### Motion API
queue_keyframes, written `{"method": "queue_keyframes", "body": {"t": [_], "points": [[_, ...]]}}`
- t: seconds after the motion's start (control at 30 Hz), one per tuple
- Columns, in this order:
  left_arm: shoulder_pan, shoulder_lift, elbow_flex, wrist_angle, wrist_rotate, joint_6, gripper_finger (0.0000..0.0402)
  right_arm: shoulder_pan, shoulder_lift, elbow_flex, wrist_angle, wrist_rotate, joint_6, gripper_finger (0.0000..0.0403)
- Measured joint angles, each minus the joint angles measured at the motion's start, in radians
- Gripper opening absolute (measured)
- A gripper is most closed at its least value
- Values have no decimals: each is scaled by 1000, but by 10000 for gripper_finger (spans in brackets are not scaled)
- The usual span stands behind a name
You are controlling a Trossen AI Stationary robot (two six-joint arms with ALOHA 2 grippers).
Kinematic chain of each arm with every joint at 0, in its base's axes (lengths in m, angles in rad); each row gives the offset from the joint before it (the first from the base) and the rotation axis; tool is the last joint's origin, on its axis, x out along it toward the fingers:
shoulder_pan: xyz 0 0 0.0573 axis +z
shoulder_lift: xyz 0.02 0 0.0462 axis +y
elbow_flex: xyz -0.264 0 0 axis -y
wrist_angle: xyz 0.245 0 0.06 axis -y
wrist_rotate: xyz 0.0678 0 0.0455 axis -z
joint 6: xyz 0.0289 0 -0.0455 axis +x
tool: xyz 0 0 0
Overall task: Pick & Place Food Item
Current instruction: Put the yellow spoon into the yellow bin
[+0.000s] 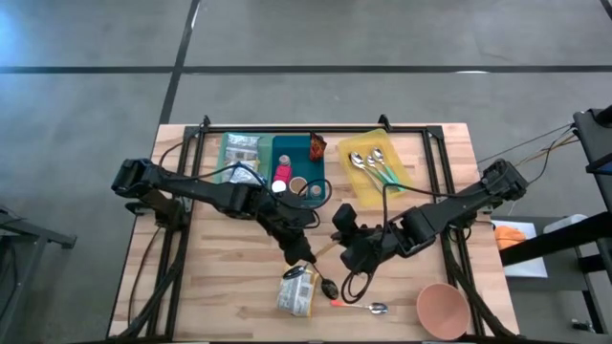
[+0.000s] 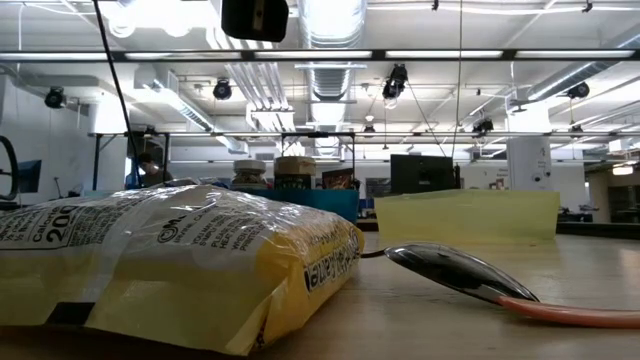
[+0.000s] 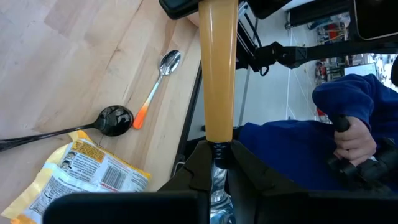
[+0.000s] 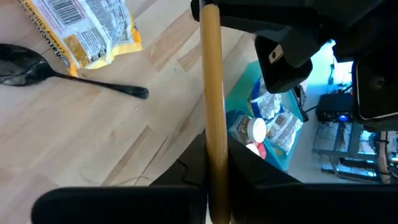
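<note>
A yellow food bag [image 1: 297, 290] lies flat on the wooden table near its front edge, and no gripper touches it; it also shows in the low view [image 2: 170, 260]. Above the table's middle, a spoon with a tan handle [image 1: 326, 250] hangs between my two grippers. My left gripper [image 3: 216, 163] is shut on one end and my right gripper [image 4: 217, 155] on the other. A black spoon [image 3: 115, 120] lies beside the bag. My left gripper pinches the tan-handled spoon between its two fingers where the handle meets the metal neck [image 3: 217, 177]. The fingers slant down from the table's left, and the spoon lies across their line, clear of the table. My right gripper pinches the tan handle near its free end [image 4: 217, 140] between its two fingers. It comes slanting down from the table's right, and the handle runs straight out along the fingers toward the left gripper. The spoon hangs clear of the table.
An orange-handled spoon [image 1: 359, 307] lies by the front edge and a pink bowl [image 1: 442, 308] at the front right. A teal tray [image 1: 296, 167] with jars and packets and a yellow tray [image 1: 375, 172] with spoons stand at the back. A person's blue sleeve and hand [image 3: 354, 140] show beyond the table.
</note>
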Motion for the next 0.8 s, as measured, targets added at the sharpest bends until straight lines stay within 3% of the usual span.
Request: {"method": "queue_keyframes", "body": {"t": [0.17, 0.4, 0.57, 0.67, 0.8], "points": [[2, 0, 0, -1, -17, -2, 32, 0, 0, 0, -11, 0, 45, 22], [6, 0, 0, 2, -32, -49, 124, -2, 0, 0, -72, 2, 281, 21], [13, -14, 0, -1, -50, -53, 163, -1, -1, 0, -137, -68, 433, 21], [23, -45, 0, 11, -111, -50, 172, -2, -2, -2, -178, -109, 499, 21], [30, -109, 0, 13, -265, -19, 174, -4, -1, -6, -227, -132, 586, 21]]}}
